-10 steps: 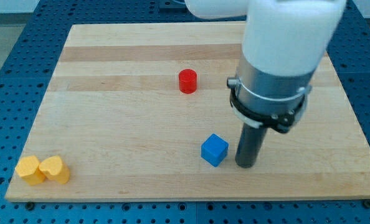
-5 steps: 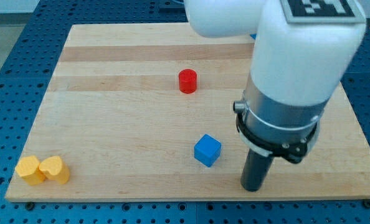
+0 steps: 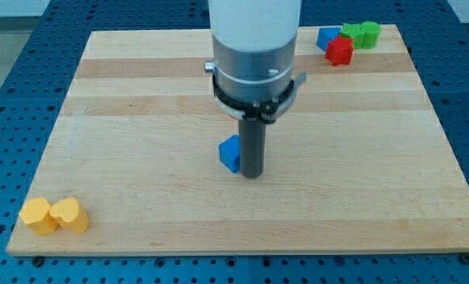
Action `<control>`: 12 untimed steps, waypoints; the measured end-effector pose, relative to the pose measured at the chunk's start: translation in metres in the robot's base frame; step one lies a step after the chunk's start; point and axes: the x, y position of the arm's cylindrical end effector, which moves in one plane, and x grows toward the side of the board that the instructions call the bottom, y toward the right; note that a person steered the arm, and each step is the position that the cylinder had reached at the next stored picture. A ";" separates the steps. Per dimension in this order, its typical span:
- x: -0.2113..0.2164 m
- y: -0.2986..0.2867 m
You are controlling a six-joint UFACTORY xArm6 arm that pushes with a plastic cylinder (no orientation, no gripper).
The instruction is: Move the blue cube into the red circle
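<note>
Visibly one blue cube (image 3: 230, 153), my tip (image 3: 252, 174) touching

Mid-tabletop (image 3: 140, 158) you see my tip (image 3: 252, 174) touching the blue cube's (image 3: 230, 154) right side, two yellow blocks (image 3: 53, 214) bottom-left, and a block cluster (image 3: 345, 41) top-right.

Pale wooden board (image 3: 140, 158) atop blue perforated table (image 3: 13, 71); even light, possibly overhead; no walls visible.
</note>
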 end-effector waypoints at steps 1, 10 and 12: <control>-0.038 -0.011; -0.045 -0.062; -0.039 -0.067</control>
